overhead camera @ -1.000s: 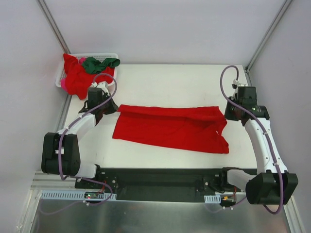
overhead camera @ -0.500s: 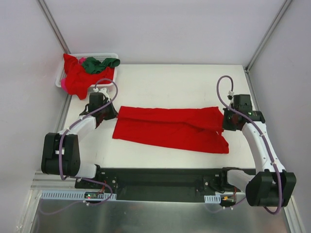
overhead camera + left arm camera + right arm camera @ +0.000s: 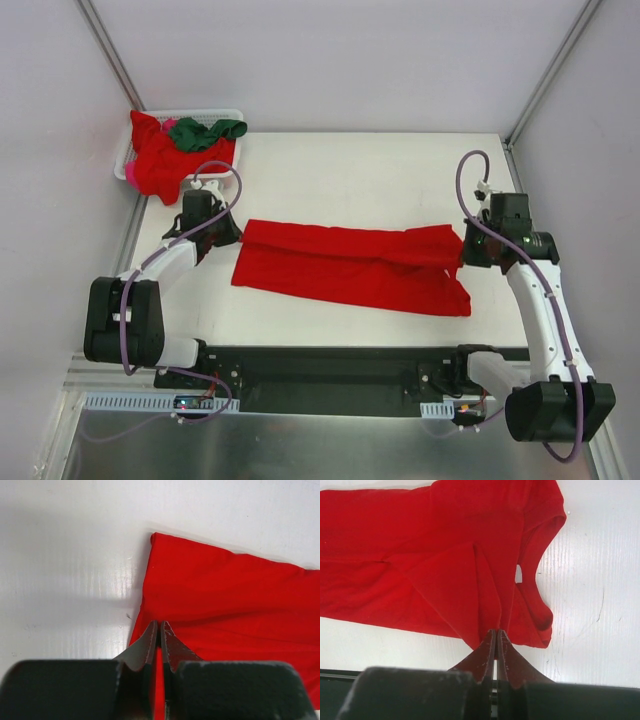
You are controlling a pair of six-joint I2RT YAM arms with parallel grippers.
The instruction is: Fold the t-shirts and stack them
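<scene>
Between clenched left hand (image 3: 159, 625) and clenched right hand (image 3: 496, 631), red t-shirt (image 3: 350, 265)

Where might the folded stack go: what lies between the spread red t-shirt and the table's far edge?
Only bare white table lies beyond the red t-shirt, as the top view shows.

The top external camera sits above and behind the arm bases. It looks down and forward from far off, taking in the whole white table (image 3: 340, 170), both arms and the basket (image 3: 226, 113) at the far left corner. The left wrist camera rides just behind the left gripper (image 3: 159, 628), close above the left end of the red t-shirt (image 3: 350, 265) and facing the far side. The right wrist camera rides behind the right gripper (image 3: 496, 633), close over the shirt's right end. All three views share the shirt and the tabletop.
</scene>
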